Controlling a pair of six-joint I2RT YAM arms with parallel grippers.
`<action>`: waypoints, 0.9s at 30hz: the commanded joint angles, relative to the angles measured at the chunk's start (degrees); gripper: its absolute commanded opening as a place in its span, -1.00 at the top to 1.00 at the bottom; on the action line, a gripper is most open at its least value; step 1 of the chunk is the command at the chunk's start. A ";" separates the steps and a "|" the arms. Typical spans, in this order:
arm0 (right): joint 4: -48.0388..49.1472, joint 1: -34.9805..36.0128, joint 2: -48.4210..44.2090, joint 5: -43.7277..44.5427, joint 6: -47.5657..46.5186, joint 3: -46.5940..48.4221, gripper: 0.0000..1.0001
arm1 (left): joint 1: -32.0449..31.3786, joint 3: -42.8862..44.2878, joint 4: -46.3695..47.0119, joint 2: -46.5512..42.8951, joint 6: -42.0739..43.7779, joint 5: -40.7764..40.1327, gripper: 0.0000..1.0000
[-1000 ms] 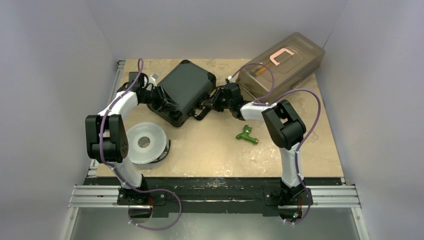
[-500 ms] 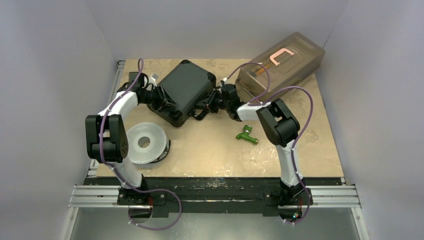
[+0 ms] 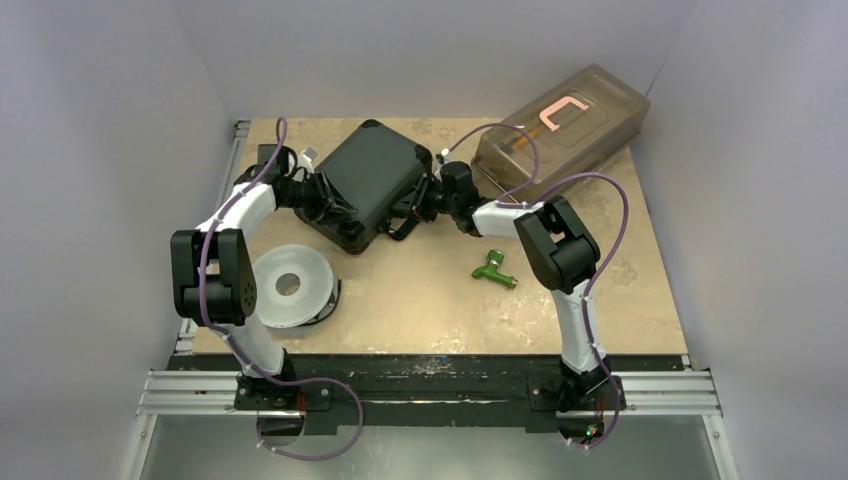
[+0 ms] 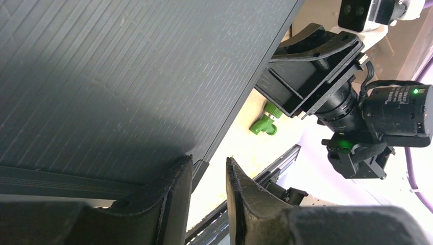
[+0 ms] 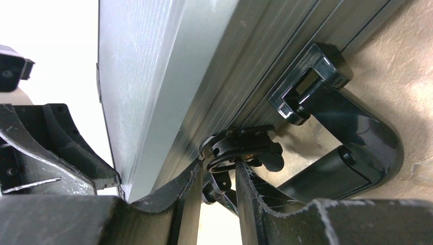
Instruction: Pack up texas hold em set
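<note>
- The left arm [image 3: 238,212] and right arm [image 3: 575,305] had white tubular links between bulky black joint housings.
- A purple cable [image 3: 204,285] ran along each arm.
- Black base plates [image 3: 270,395] anchored both arms.
- The left gripper [image 4: 207,176] and right gripper [image 5: 217,178] had matte black fingers [image 4: 168,199] with a rough, possibly 3D-printed grain.
- The right wrist's black motor housing [image 4: 398,117] bore a green light and small white lettering.
</note>
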 commanded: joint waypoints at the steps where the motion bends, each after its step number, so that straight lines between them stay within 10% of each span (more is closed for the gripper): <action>1: -0.34 0.20 -3.98 1.03 -5.39 6.32 0.40 | -0.81 -2.56 -4.12 1.18 3.26 -5.35 0.39; 27: -2.25 0.20 -3.46 -5.16 -13.62 18.40 0.24 | -0.82 -2.81 -4.13 0.77 3.24 -5.18 0.40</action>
